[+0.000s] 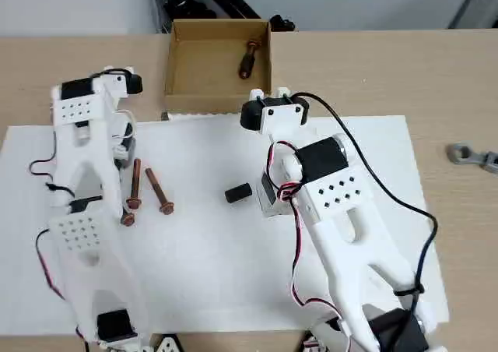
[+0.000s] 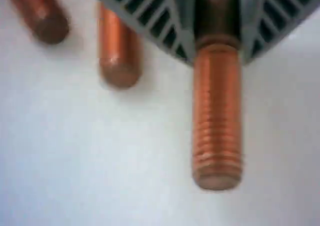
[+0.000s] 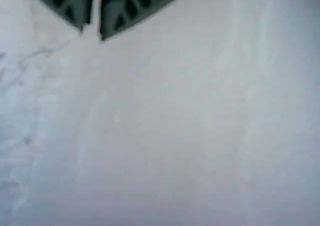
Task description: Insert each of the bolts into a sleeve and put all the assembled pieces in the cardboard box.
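My left gripper (image 2: pixel 217 33) is shut on a copper bolt (image 2: pixel 217 116), whose threaded end sticks out over the white sheet. Two more bolts (image 2: pixel 117 51) (image 2: pixel 40 13) lie just beside it; the high view shows them as a pair (image 1: pixel 136 182) (image 1: pixel 158 190) next to the left arm, with a third copper end (image 1: pixel 127 220) at the arm's edge. A black sleeve (image 1: pixel 238 192) lies mid-sheet, close beside the right arm's wrist. My right gripper (image 3: pixel 96 23) is shut on nothing, low over bare sheet. The cardboard box (image 1: pixel 180 64) at the back holds one assembled piece (image 1: pixel 249 58).
The white sheet (image 1: pixel 210 274) covers most of the wooden table. A metal tool (image 1: pixel 471 156) lies at the table's far right. Dark equipment stands behind the box. Open sheet lies between the two arms, in front of the sleeve.
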{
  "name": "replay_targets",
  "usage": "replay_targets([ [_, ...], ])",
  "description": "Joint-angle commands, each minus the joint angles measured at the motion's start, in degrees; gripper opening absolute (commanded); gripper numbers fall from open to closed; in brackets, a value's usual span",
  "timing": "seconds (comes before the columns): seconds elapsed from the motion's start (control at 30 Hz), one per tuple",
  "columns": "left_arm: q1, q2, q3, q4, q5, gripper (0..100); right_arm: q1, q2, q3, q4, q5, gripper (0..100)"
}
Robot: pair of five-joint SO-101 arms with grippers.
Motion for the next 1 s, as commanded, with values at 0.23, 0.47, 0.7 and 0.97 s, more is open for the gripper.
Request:
replay_targets([
  [0.23,-0.18,-18.55,9.71,1.76,-18.37,1,0.13,-2.24,-0.35,-0.75,-0.79,1.0],
  [0.47,-0.09,-24.35,10.15,1.76,-39.03,1,-0.13,-2.24,-0.35,-0.57,-0.79,1.0],
  [0.7,1.41,-26.02,12.79,1.76,-58.73,1,-0.13,-2.24,-0.35,-0.66,-0.79,1.0],
  [0.97,7.30,-25.49,20.09,1.67,-70.15,0,0.13,-2.24,-0.35,-0.40,-0.79,1.0],
])
